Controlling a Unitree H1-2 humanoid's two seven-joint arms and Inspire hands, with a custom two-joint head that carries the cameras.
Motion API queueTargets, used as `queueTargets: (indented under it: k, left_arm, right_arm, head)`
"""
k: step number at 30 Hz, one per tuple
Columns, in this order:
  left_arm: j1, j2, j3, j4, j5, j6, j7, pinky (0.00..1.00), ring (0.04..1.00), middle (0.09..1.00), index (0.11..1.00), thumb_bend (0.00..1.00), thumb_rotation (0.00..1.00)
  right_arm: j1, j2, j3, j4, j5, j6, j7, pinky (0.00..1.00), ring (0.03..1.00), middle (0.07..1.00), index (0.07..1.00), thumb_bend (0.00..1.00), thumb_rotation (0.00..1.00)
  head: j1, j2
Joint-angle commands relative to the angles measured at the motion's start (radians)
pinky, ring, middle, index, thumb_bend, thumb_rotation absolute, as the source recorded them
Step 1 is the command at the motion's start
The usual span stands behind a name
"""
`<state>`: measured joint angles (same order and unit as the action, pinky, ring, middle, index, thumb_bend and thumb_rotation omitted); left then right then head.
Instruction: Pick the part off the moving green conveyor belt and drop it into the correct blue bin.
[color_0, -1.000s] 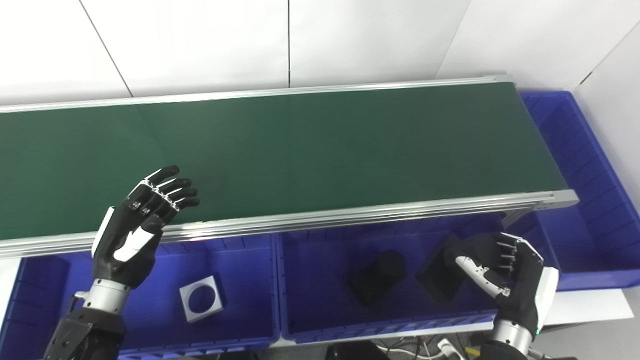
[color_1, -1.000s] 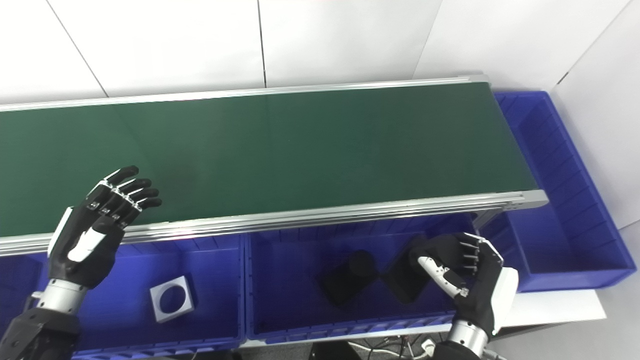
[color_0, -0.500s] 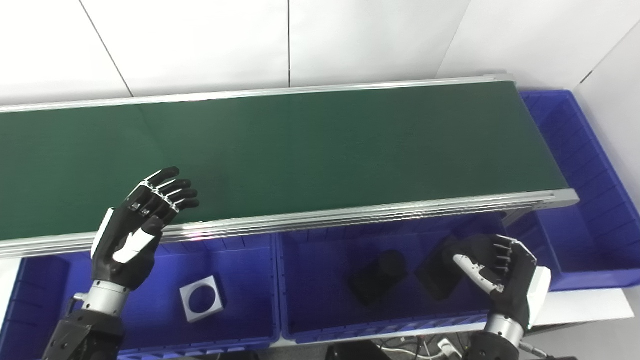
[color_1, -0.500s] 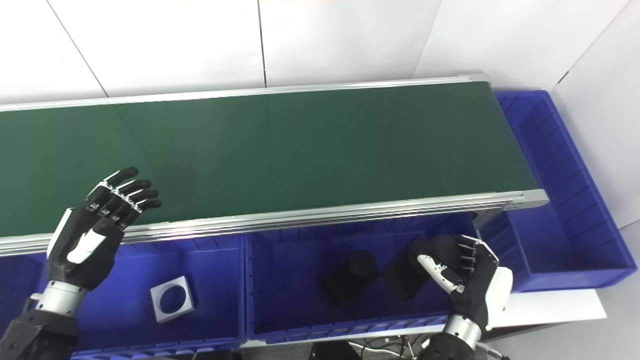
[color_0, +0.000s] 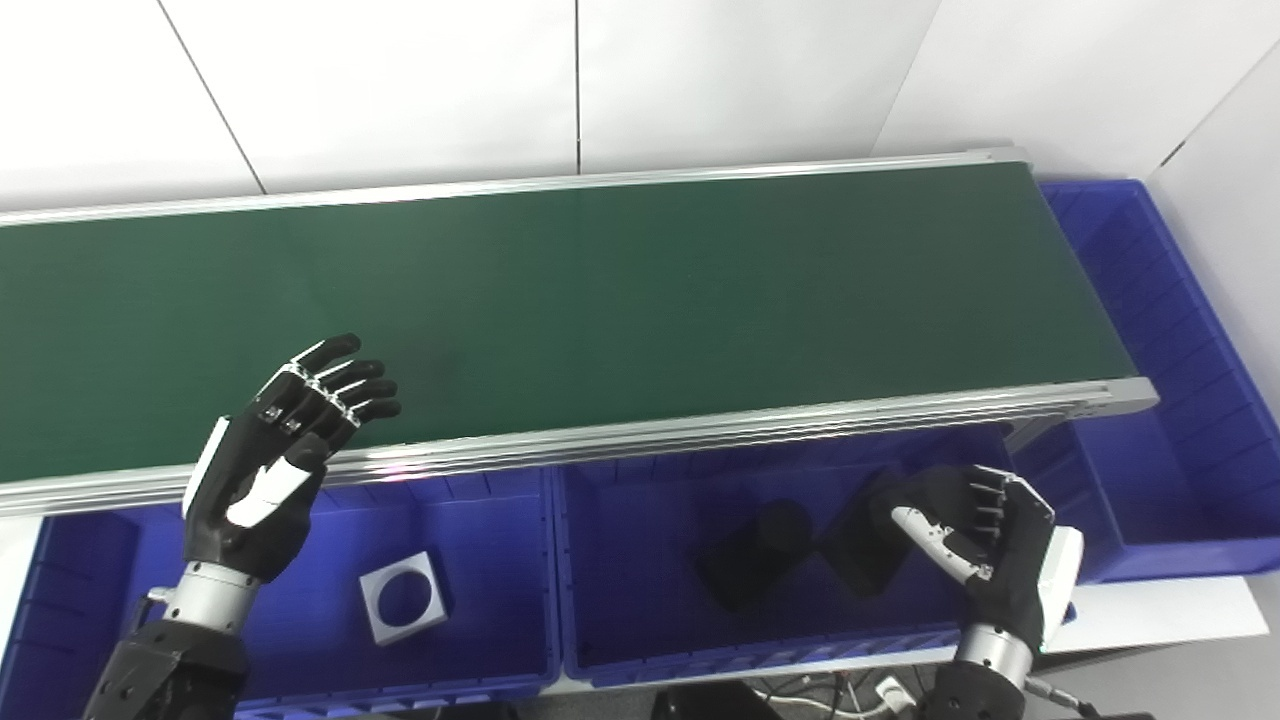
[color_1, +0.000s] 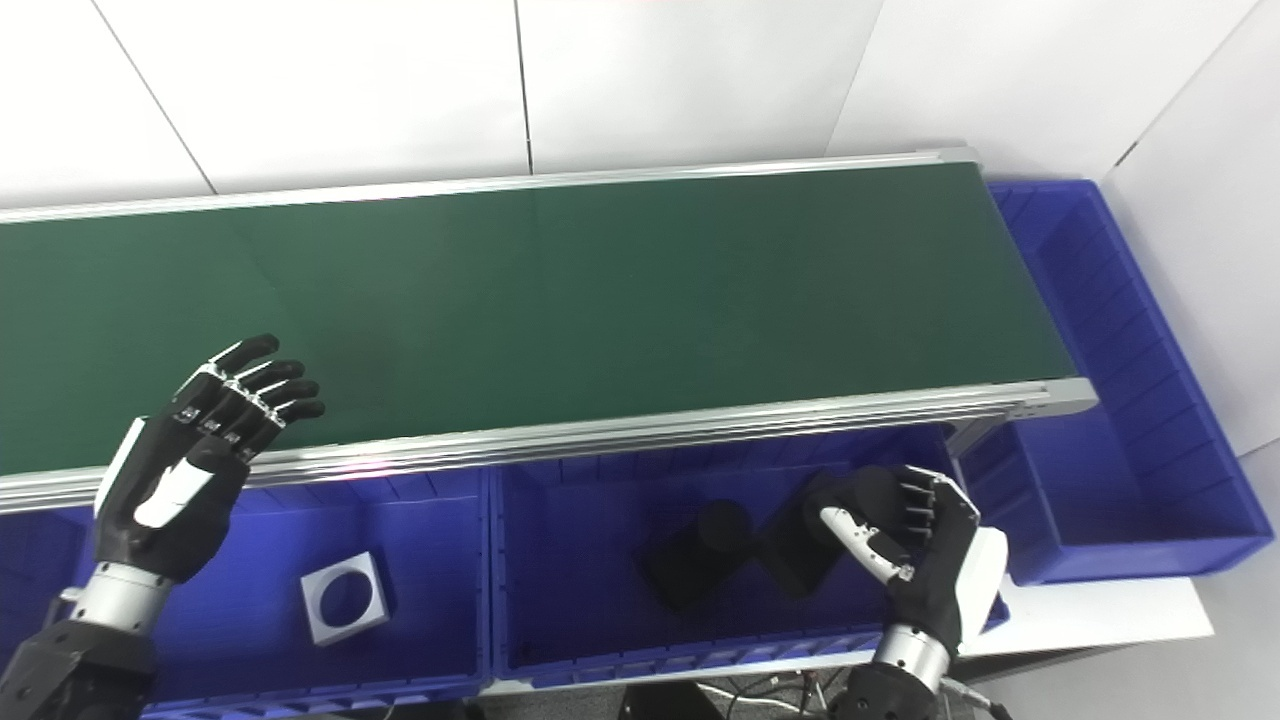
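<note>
Matte black block (color_0: 866, 545) in right hand (color_0: 985, 545)

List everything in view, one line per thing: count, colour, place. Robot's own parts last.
conveyor belt: 1, dark green with silver rails, across the middle; no part on it.
left bin: 1, blue, below the belt's near rail on the left.
square part: 1, silver-grey with a round hole, lying in the left bin.
middle bin: 1, blue, below the near rail, centre-right.
black parts: 2, black, in the middle bin, one right by the right hand's fingers.
end bin: 1, blue, at the belt's right end.
wall panels: white, behind the belt.
left hand: 1, black and white, open, raised over the near rail.
right hand: 1, black and white, fingers curled, over the middle bin; grip unclear.
</note>
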<state>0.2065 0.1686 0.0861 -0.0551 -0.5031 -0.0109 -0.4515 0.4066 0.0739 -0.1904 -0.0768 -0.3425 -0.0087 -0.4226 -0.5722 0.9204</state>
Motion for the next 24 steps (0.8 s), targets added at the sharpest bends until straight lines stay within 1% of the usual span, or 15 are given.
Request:
queueTargets:
  k: [1,2,3,4,5,6,8,9,16,19,21,24]
  left_arm:
    - [-0.008,0.005,0.004,-0.021,-0.013,-0.02,-0.008,0.65,0.674,0.697,0.755,0.8,0.38]
    - [-0.008,0.004,0.004,-0.022,-0.011,-0.021,-0.007,0.65,0.673,0.697,0.755,0.8,0.38]
    - [-0.008,0.003,0.003,-0.022,-0.01,-0.022,-0.007,0.65,0.673,0.696,0.754,0.8,0.38]
    - [-0.008,0.002,0.003,-0.022,-0.009,-0.024,-0.007,0.65,0.674,0.697,0.754,0.8,0.38]
    - [-0.008,0.002,0.003,-0.022,-0.01,-0.024,-0.008,0.65,0.674,0.696,0.753,0.8,0.38]
    - [-0.008,0.002,0.003,-0.023,-0.011,-0.023,-0.008,0.65,0.674,0.697,0.754,0.8,0.37]
    - [-0.009,0.001,0.003,-0.024,-0.014,-0.02,-0.008,0.65,0.671,0.695,0.753,0.8,0.37]
    - [-0.009,0.001,0.003,-0.024,-0.016,-0.018,-0.008,0.65,0.672,0.695,0.752,0.8,0.37]
    - [-0.01,-0.003,0.0,-0.023,-0.012,-0.019,-0.009,0.65,0.671,0.695,0.755,0.79,0.36]
    - [-0.011,-0.005,-0.001,-0.025,-0.008,-0.017,-0.003,0.65,0.668,0.694,0.751,0.81,0.36]
    - [-0.011,-0.006,-0.003,-0.022,-0.005,-0.024,-0.007,0.65,0.672,0.697,0.753,0.81,0.37]
    - [-0.011,-0.009,-0.005,-0.017,-0.008,-0.031,-0.012,0.65,0.674,0.699,0.752,0.8,0.37]
  right_arm:
    - [0.008,-0.026,0.012,-0.037,-0.004,-0.032,0.026,0.59,0.621,0.672,0.7,0.76,0.06]
    - [0.012,-0.036,0.02,-0.041,-0.001,-0.019,0.045,0.62,0.657,0.708,0.733,0.78,0.07]
    - [0.014,-0.043,0.027,-0.045,0.003,-0.007,0.063,0.64,0.711,0.768,0.788,0.81,0.09]
    - [0.017,-0.051,0.034,-0.048,0.001,0.004,0.078,0.7,0.781,0.835,0.852,0.84,0.1]
    - [0.02,-0.057,0.04,-0.052,0.003,0.013,0.092,0.73,0.824,0.875,0.893,0.85,0.12]
    - [0.021,-0.061,0.045,-0.055,0.003,0.018,0.101,0.79,0.88,0.921,0.941,0.87,0.13]
    - [0.023,-0.068,0.051,-0.059,-0.001,0.021,0.113,0.85,0.942,0.97,0.987,0.91,0.15]
    - [0.024,-0.07,0.054,-0.062,-0.005,0.024,0.118,0.88,0.963,0.988,0.995,0.93,0.17]
    - [0.033,-0.075,0.068,-0.116,-0.042,0.062,0.147,0.91,0.999,1.0,1.0,0.98,0.22]
    - [0.039,-0.07,0.078,-0.155,-0.062,0.085,0.159,0.89,0.989,1.0,1.0,0.97,0.23]
    - [0.043,-0.069,0.092,-0.191,-0.078,0.089,0.167,0.88,0.972,0.995,1.0,0.96,0.24]
    - [0.05,-0.062,0.113,-0.25,-0.053,0.068,0.192,0.88,0.952,0.981,1.0,0.94,0.24]
  head:
    - [0.003,-0.002]
    - [0.006,-0.001]
    - [0.006,-0.001]
    - [0.007,-0.001]
    - [0.007,-0.001]
    - [0.007,-0.001]
    - [0.007,-0.001]
    - [0.007,-0.001]
    - [0.01,-0.005]
    - [0.012,-0.007]
    - [0.015,-0.008]
    - [0.021,-0.011]
